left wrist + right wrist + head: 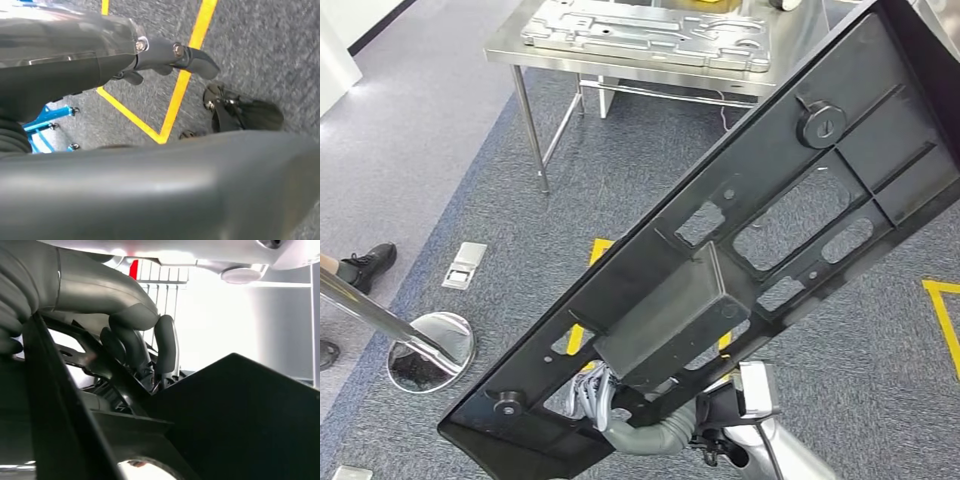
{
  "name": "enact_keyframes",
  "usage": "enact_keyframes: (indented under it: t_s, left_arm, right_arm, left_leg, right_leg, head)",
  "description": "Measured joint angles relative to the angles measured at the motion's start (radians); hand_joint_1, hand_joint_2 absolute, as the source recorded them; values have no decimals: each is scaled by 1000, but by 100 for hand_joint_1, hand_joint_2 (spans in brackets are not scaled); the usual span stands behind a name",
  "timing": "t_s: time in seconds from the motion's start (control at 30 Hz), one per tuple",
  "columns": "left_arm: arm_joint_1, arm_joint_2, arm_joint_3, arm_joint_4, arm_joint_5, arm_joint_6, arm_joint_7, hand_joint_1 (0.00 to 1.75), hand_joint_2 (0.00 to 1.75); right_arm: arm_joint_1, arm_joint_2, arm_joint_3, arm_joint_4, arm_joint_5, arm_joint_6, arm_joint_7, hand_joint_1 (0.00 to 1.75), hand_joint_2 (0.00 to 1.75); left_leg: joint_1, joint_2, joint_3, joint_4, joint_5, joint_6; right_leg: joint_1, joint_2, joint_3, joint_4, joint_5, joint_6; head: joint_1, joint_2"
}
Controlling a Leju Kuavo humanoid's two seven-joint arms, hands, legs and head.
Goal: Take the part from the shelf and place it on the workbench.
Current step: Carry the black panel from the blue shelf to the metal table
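While gripped from beneath by the right robot hand (139,340), black part (743,240) tilted before the workbench (546,55); left robot hand (181,60) empty, fingers apart.

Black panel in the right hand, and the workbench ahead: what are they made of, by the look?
Black panel: seems moulded plastic, matte; ribs, cutouts and a boxy boss formed as one piece. Right hand grips it. Workbench: looks like stainless steel, brushed and shiny, on bare metal tube legs.

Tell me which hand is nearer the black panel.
Right. The right hand grips the black panel from its underside, fingers curled on its ribs. The left hand hangs apart from it over the carpet with yellow floor tape, holding nothing.
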Motion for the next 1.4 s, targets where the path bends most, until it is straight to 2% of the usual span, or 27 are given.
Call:
enact_keyframes:
  t_s: [0.03, 0.07, 0.1, 0.17, 0.2, 0.23, 0.3, 0.4, 0.43, 0.5, 0.53, 0.57, 0.6, 0.63, 0.7, 0.73, 0.83, 0.9, 0.97, 1.03, 1.07, 1.1, 1.13, 1.2, 1.23, 1.33, 1.4]
  left_arm:
    - [-1, -1, 0, 0, 0, 0, -1, 0, 175]
    - [-1, -2, 0, 0, 0, 0, -3, 0, 175]
    - [-1, -2, 0, 0, 0, 0, -4, 0, 175]
    - [0, -4, 0, 0, 0, 0, -7, 0, 175]
    - [1, -5, 0, 0, 0, 0, -8, 0, 175]
    - [0, -6, 0, 0, 0, 0, -8, 0, 175]
    - [-2, -7, 0, 0, 0, 0, -9, 0, 175]
    - [-5, -7, 1, 0, 1, 0, -10, 0, 175]
    - [-5, -7, 1, 0, 1, 0, -10, 0, 175]
    - [-6, -8, 2, 0, 2, 0, -11, 0, 175]
    - [-5, -7, 2, 0, 3, 0, -11, 0, 175]
    - [-3, -7, 3, 0, 4, 0, -11, 0, 175]
    - [-2, -7, 4, 0, 5, 0, -11, 0, 175]
    - [0, -7, 5, 0, 5, 0, -10, 0, 175]
    - [1, -7, 6, 1, 5, 0, -9, 0, 175]
    - [1, -7, 6, 1, 5, 0, -8, 0, 175]
    - [-3, -6, 6, 1, 3, 0, -8, 0, 175]
    - [-2, -5, 6, 1, 2, 0, -8, 0, 175]
    - [-2, -4, 6, 1, 0, 0, -8, 0, 175]
    - [-2, -4, 6, 1, -2, 1, -8, 0, 175]
    - [-1, -4, 6, 1, -4, 2, -8, 0, 175]
    - [0, -4, 6, 1, -6, 4, -8, 0, 175]
    - [0, -4, 6, 1, -9, 5, -8, 0, 175]
    - [2, -4, 6, 1, -13, 6, -9, 0, 175]
    - [1, -5, 6, 2, -13, 6, -10, 0, 175]
    - [-2, -6, 6, 2, -13, 6, -10, 0, 175]
    - [-3, -6, 6, 2, -13, 6, -10, 0, 175]
  right_arm:
    - [4, -3, 2, -1, -1, 0, 0, 175, 175]
    - [7, -5, 3, -1, -3, 0, 0, 175, 175]
    - [8, -6, 4, -3, -7, 0, 0, 175, 175]
    - [9, -7, 4, -6, -17, 2, 2, 175, 175]
    - [8, -7, 4, -8, -21, 3, 3, 175, 175]
    - [6, -7, 4, -8, -24, 4, 3, 175, 175]
    - [3, -7, 4, -10, -29, 5, 8, 175, 175]
    - [-1, -4, 4, -14, -39, 7, 18, 175, 175]
    - [-3, -2, 4, -15, -42, 8, 20, 175, 175]
    - [-6, 2, 3, -14, -47, 10, 25, 175, 175]
    - [-6, 3, 3, -14, -49, 12, 29, 175, 175]
    - [-6, 5, 3, -13, -52, 14, 33, 175, 175]
    - [-6, 7, 3, -12, -55, 16, 37, 175, 175]
    - [-7, 11, 3, -10, -56, 16, 39, 175, 175]
    - [-9, 18, 3, -7, -55, 15, 46, 175, 175]
    - [-11, 21, 2, -5, -54, 14, 50, 175, 175]
    - [-13, 25, 2, -2, -51, 10, 54, 175, 175]
    - [-13, 24, 2, -1, -49, 5, 52, 175, 175]
    - [-10, 23, 1, -1, -43, -1, 50, 175, 175]
    - [3, 18, 2, 0, -35, -9, 45, 175, 175]
    - [12, 15, 2, 0, -32, -12, 40, 175, 175]
    - [19, 11, 2, 0, -29, -15, 36, 175, 175]
    - [24, 7, 1, 0, -27, -17, 32, 175, 175]
    - [28, 2, 1, 0, -25, -18, 30, 175, 175]
    - [28, 0, 1, 0, -24, -18, 30, 175, 175]
    - [29, -3, 1, -1, -23, -18, 30, 175, 175]
    - [29, -4, 1, -3, -23, -17, 30, 175, 175]
  left_leg:
    - [-2, 0, 5, 0, -4, 3]
    - [-4, 0, 10, 0, -9, 5]
    - [-5, 0, 18, 0, -15, 5]
    - [-8, 2, 38, 0, -29, 0]
    - [-10, 3, 46, 1, -36, -5]
    - [-11, 5, 50, 2, -42, -10]
    - [-13, 14, 53, 1, -48, -17]
    - [-11, 19, 49, 21, -69, -32]
    - [-8, 16, 32, 58, -89, -39]
    - [-2, 13, -35, 179, -138, -50]
    - [1, 13, -71, 235, -150, -54]
    - [4, 12, -95, 263, -144, -57]
    - [6, 12, -102, 254, -118, -58]
    - [8, 11, -89, 207, -75, -58]
    - [8, 3, -47, 91, 0, -55]
    - [6, -1, -31, 51, 15, -50]
    - [1, -5, -19, 20, 2, -33]
    - [2, -4, -11, 12, 0, -22]
    - [4, 0, -1, 5, -3, -11]
    - [0, 3, 5, 5, -9, -2]
    - [-2, 3, 9, 5, -13, 0]
    - [-4, 3, 15, 5, -17, 1]
    - [-5, 3, 23, 5, -22, 1]
    - [-8, 3, 40, 5, -35, -3]
    - [-9, 4, 46, 5, -40, -7]
    - [-9, 6, 50, 2, -48, -20]
    - [-9, 8, 53, 5, -56, -29]
  right_leg:
    - [1, 0, -35, 49, -6, -1]
    - [3, 0, -55, 66, 6, -2]
    - [5, -1, -57, 45, 38, -5]
    - [11, -11, -22, -66, 124, -15]
    - [16, -18, -2, -119, 151, -20]
    - [19, -24, 12, -154, 160, -26]
    - [24, -22, 20, -175, 152, -32]
    - [13, -8, 28, -186, 148, -43]
    - [9, -6, 32, -189, 146, -46]
    - [7, -1, 36, -189, 141, -50]
    - [7, 4, 39, -189, 139, -50]
    - [6, 9, 43, -189, 135, -49]
    - [5, 16, 48, -189, 131, -46]
    - [4, 21, 56, -189, 125, -43]
    - [2, 30, 70, -189, 114, -35]
    - [2, 33, 73, -189, 110, -30]
    - [2, 38, 74, -195, 107, -12]
    - [1, 29, 76, -187, 95, -2]
    - [2, 16, 42, -112, 56, 1]
    - [3, 11, -31, 18, 9, 1]
    - [4, 11, -60, 61, 4, 0]
    - [5, 11, -74, 71, 20, -2]
    - [7, 11, -68, 41, 54, -5]
    - [14, 7, -22, -81, 133, -17]
    - [18, 4, 0, -133, 153, -23]
    - [26, 3, 22, -181, 149, -35]
    - [19, 4, 29, -189, 147, -42]
  head:
    - [0, 0]
    - [0, 0]
    - [0, 0]
    - [0, 0]
    - [0, 0]
    - [0, 0]
    - [0, 0]
    - [0, 0]
    - [-1, 0]
    - [-1, 0]
    - [-1, 0]
    - [-1, 0]
    - [-1, 0]
    - [-1, 0]
    - [-1, 0]
    - [-1, 0]
    - [-1, 0]
    - [-1, 0]
    - [0, 0]
    - [0, 0]
    - [0, 0]
    - [0, 0]
    - [0, 0]
    - [-1, 0]
    - [-1, 0]
    - [1, 0]
    - [1, 0]
